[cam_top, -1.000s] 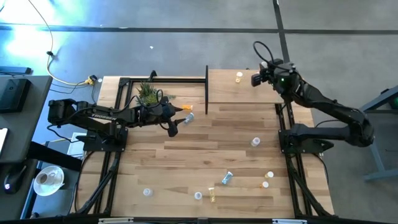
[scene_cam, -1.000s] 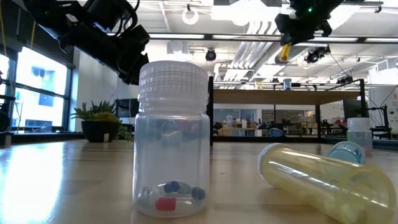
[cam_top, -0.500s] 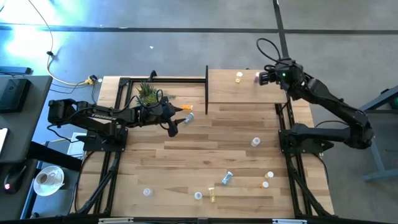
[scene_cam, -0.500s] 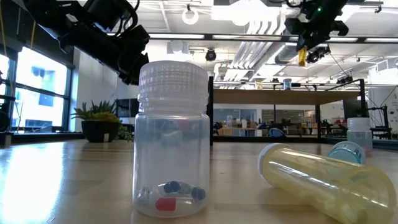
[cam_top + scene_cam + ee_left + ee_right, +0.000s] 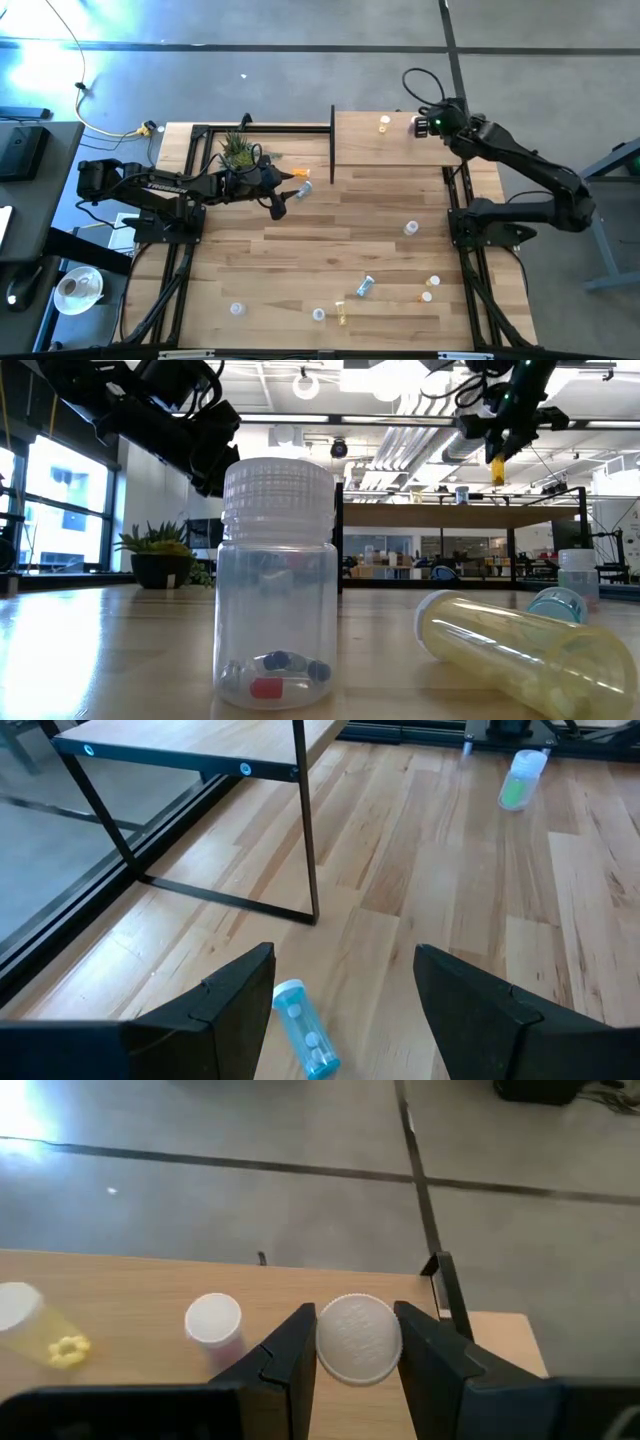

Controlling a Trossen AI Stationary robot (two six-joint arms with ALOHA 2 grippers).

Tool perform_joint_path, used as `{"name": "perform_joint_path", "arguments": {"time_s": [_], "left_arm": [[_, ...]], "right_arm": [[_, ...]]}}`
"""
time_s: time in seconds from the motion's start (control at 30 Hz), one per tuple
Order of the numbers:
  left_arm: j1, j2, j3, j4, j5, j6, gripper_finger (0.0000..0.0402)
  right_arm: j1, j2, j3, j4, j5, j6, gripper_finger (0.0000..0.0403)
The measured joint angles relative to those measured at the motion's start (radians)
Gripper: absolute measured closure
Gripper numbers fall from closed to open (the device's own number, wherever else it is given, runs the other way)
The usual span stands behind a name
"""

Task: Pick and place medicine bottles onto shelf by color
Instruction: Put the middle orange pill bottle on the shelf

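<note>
Over the shelf [image 5: 400, 150], high view: right tool [image 5: 418, 126] hangs above the board's far right part, one yellow bottle [image 5: 384, 124] standing there and a pinkish cap [image 5: 414, 123] right at the tool tip. Left tool [image 5: 283, 200] waits low over the bench [image 5: 300, 250] by the plant [image 5: 238, 150], a pale blue bottle [image 5: 303, 188] near it. Loose bottles on the bench, counted: about nine, namely the two by the left tool, one mid-right, two near the right edge, and four along the near side, though the small ones are hard to separate.

Low view: right tool [image 5: 497, 455] is high above the shelf [image 5: 440, 516] with an orange-yellow bottle [image 5: 497, 466] hanging from it. One clear upright bottle [image 5: 275, 585] is close up, one yellow bottle [image 5: 520, 650] lies on its side, and two more are partly visible at right.

Left wrist view: left tool [image 5: 340, 1010] stands part open and empty, with a blue bottle [image 5: 302, 1030] lying between its fingers and one green-tinted bottle [image 5: 520, 782] far off.

Right wrist view: right tool [image 5: 357, 1350] is clamped on a white-capped bottle [image 5: 358, 1338]. Two bottles are on the shelf [image 5: 130, 1290]: a pinkish one [image 5: 213, 1320] just beside the tool and a yellow one [image 5: 40, 1330] farther off.

Risk: lowering here could clip the pinkish neighbour and tip it. The right edge is near, so a release too far over could roll the bottle off. Colour match also looks doubtful.
</note>
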Motion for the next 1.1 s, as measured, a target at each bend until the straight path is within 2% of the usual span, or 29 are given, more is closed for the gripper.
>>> {"name": "perform_joint_path", "arguments": {"time_s": [0.53,0.93,1.1], "left_arm": [[0.0,0.0,0.0,0.0,0.0,0.0,0.0172],[0.0,0.0,0.0,-0.001,0.001,0.0,0.0172],[0.0,0.0,0.0,-0.001,0.001,0.0,0.0172]], "right_arm": [[-0.002,0.1,0.0,-0.054,0.124,0.292,0.0298],[-0.079,0.192,0.0,-0.054,0.112,0.36,0.0298],[-0.104,0.205,0.0,-0.051,0.069,0.361,0.0298]]}}
